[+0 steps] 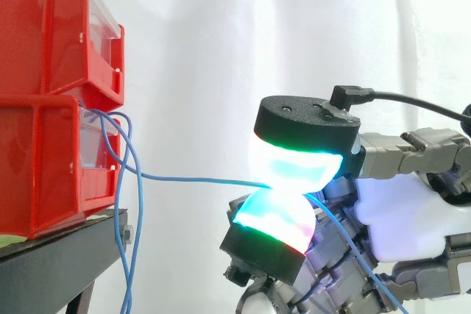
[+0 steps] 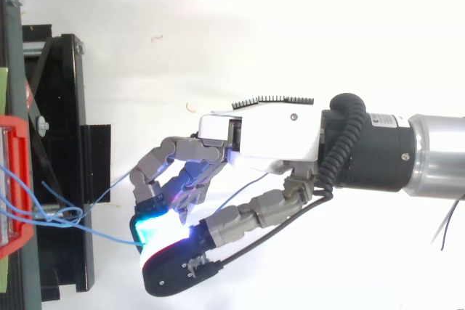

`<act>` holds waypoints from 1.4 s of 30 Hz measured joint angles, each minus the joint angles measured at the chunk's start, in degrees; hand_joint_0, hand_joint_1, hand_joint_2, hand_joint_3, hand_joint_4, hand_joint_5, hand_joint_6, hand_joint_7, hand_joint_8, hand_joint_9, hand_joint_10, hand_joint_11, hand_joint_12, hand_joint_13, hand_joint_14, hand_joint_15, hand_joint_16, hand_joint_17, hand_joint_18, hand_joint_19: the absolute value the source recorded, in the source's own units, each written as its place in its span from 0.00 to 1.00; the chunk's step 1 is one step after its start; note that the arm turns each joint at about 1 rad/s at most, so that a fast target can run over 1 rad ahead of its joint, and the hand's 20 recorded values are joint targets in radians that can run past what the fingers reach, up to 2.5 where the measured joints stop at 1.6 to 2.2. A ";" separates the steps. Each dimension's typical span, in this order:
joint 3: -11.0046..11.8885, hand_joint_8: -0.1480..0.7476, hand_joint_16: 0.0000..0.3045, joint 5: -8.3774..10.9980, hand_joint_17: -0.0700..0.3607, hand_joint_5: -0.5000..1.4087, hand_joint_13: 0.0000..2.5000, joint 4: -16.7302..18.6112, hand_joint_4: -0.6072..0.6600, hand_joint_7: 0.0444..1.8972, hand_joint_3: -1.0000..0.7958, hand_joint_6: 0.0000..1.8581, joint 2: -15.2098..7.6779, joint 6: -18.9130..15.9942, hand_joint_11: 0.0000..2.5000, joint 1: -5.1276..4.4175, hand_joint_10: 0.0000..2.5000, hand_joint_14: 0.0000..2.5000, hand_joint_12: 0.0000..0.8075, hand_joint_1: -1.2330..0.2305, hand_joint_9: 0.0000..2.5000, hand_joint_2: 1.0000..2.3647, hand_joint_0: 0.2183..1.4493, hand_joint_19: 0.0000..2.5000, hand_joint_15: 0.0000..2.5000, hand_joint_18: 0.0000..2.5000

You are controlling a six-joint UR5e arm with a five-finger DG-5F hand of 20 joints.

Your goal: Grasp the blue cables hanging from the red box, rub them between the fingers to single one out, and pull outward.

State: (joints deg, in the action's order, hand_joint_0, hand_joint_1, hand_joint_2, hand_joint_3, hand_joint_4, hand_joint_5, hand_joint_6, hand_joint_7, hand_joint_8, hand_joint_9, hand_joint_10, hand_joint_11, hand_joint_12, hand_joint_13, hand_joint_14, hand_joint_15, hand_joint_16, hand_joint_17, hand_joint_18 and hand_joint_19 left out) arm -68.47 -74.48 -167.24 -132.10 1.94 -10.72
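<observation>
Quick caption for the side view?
Hand pinches one blue cable between its fingertips, stretched from the stacked red bins; other cables hang loose.

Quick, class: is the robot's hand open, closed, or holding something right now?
Hand: shut, fingers pinching one blue cable stretched from the red box.

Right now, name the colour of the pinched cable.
The cable is blue; side view shows it best.

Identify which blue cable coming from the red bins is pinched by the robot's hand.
The cable running nearly level from the red bins to the glowing fingertips of the hand; the other cables loop down beside the stand, free.
</observation>
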 measured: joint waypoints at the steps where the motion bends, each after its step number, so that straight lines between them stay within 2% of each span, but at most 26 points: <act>1: 0.00 0.49 0.17 0.02 0.43 0.19 0.35 0.01 0.32 0.71 0.62 0.51 0.00 0.09 0.20 0.01 0.01 0.01 0.50 0.33 0.38 0.02 0.36 0.25 0.23 0.30; 16: -0.03 0.50 0.17 0.20 0.43 0.19 0.35 0.07 0.33 0.71 0.62 0.51 0.00 0.61 0.20 0.01 0.01 0.01 0.51 0.33 0.38 0.02 0.35 0.26 0.23 0.30; 25: -0.02 0.51 0.19 0.21 0.46 0.19 0.34 0.07 0.33 0.71 0.62 0.51 0.00 0.61 0.20 0.00 0.01 0.01 0.55 0.33 0.38 0.02 0.36 0.25 0.22 0.32; 26: -0.02 0.52 0.18 0.21 0.46 0.18 0.37 0.07 0.33 0.71 0.62 0.51 0.00 0.61 0.20 0.00 0.01 0.01 0.54 0.33 0.39 0.02 0.36 0.26 0.22 0.32; 27: -0.02 0.53 0.19 0.21 0.46 0.18 0.37 0.07 0.33 0.71 0.62 0.51 0.00 0.61 0.19 0.00 0.01 0.01 0.59 0.33 0.39 0.02 0.36 0.26 0.22 0.32; 28: -0.02 0.54 0.18 0.21 0.46 0.18 0.36 0.07 0.33 0.71 0.62 0.51 0.00 0.61 0.18 0.00 0.01 0.01 0.59 0.33 0.39 0.02 0.36 0.25 0.21 0.33; 31: -0.02 0.54 0.19 0.21 0.47 0.18 0.39 0.07 0.34 0.71 0.62 0.51 0.00 0.61 0.19 0.00 0.01 0.01 0.58 0.34 0.39 0.02 0.36 0.26 0.24 0.32; 32: -0.02 0.56 0.19 0.21 0.47 0.18 0.38 0.07 0.33 0.71 0.62 0.51 0.00 0.61 0.21 0.00 0.01 0.01 0.61 0.33 0.40 0.02 0.36 0.26 0.23 0.36; 33: -0.02 0.57 0.19 0.21 0.47 0.18 0.42 0.07 0.34 0.71 0.62 0.51 0.00 0.61 0.21 0.00 0.01 0.01 0.62 0.34 0.42 0.02 0.36 0.26 0.27 0.34; 34: -0.02 0.58 0.20 0.21 0.48 0.18 0.39 0.07 0.34 0.72 0.62 0.51 0.00 0.61 0.20 0.00 0.01 0.01 0.63 0.34 0.41 0.02 0.36 0.25 0.22 0.37; 35: -0.02 0.57 0.22 0.21 0.51 0.18 0.38 0.07 0.35 0.73 0.62 0.51 0.00 0.61 0.19 0.00 0.01 0.01 0.59 0.34 0.39 0.02 0.36 0.25 0.23 0.40; 36: -0.02 0.60 0.21 0.21 0.50 0.18 0.44 0.07 0.36 0.74 0.62 0.51 0.00 0.61 0.20 0.00 0.01 0.01 0.69 0.34 0.40 0.02 0.36 0.25 0.28 0.38; 37: -0.01 0.60 0.21 0.21 0.49 0.18 0.46 0.07 0.36 0.74 0.62 0.51 0.00 0.61 0.20 0.00 0.01 0.01 0.68 0.34 0.40 0.02 0.36 0.27 0.32 0.32; 38: -0.02 0.61 0.22 0.21 0.51 0.18 0.48 0.07 0.36 0.73 0.63 0.51 0.00 0.61 0.20 0.01 0.01 0.01 0.64 0.34 0.41 0.03 0.36 0.27 0.30 0.34; 39: -0.01 0.62 0.22 0.21 0.51 0.18 0.37 0.07 0.36 0.73 0.62 0.51 0.00 0.61 0.17 0.02 0.01 0.01 0.68 0.34 0.40 0.02 0.36 0.26 0.23 0.39; 40: -0.01 0.62 0.21 0.21 0.50 0.18 0.45 0.07 0.37 0.73 0.62 0.51 0.00 0.61 0.18 0.01 0.01 0.01 0.65 0.34 0.40 0.03 0.36 0.27 0.27 0.33; 41: -0.01 0.64 0.20 0.21 0.49 0.18 0.46 0.07 0.37 0.73 0.63 0.51 0.00 0.61 0.20 0.01 0.01 0.01 0.66 0.34 0.42 0.03 0.36 0.26 0.30 0.32; 42: 0.00 0.65 0.20 0.21 0.47 0.18 0.40 0.07 0.36 0.72 0.62 0.51 0.00 0.61 0.21 0.01 0.01 0.01 0.70 0.34 0.42 0.02 0.36 0.26 0.30 0.33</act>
State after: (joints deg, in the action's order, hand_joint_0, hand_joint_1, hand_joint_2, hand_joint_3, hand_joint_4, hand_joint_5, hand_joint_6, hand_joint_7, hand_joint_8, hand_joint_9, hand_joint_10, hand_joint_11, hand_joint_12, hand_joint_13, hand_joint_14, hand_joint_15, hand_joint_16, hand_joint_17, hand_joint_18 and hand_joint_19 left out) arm -68.47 -74.27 -167.17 -132.10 2.55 -10.71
